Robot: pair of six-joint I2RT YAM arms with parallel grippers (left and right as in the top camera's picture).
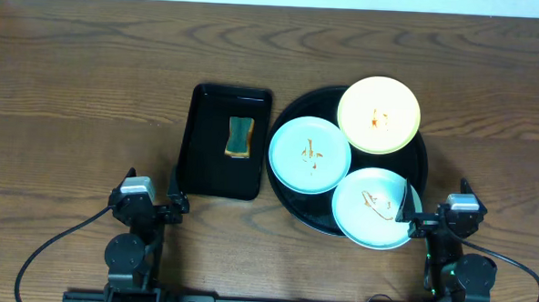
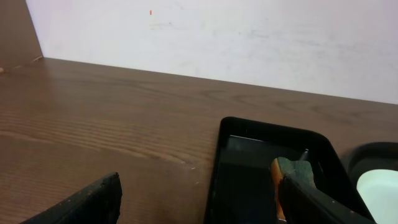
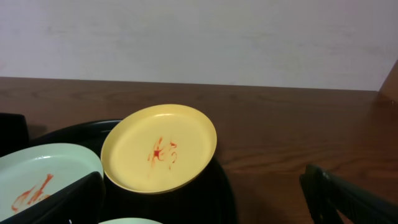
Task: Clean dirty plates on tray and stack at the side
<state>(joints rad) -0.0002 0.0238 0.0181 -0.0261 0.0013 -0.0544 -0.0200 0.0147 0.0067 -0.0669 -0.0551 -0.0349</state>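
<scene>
The round black tray holds three plates. The pale yellow plate sits at its back right, tilted on the rim, with an orange smear. One mint-blue plate is at its left. The other mint-blue plate is at the front, overhanging the rim; both are smeared. My right gripper is open and empty just right of the front plate, its left finger over that plate's edge. The right wrist view shows the yellow plate and the left mint plate beyond the open jaws. My left gripper is open and empty.
A smaller rectangular black tray lies left of the round tray and holds a green-and-orange sponge. It shows in the left wrist view with the sponge, ahead of the open jaws. The table is wood, with a white wall behind.
</scene>
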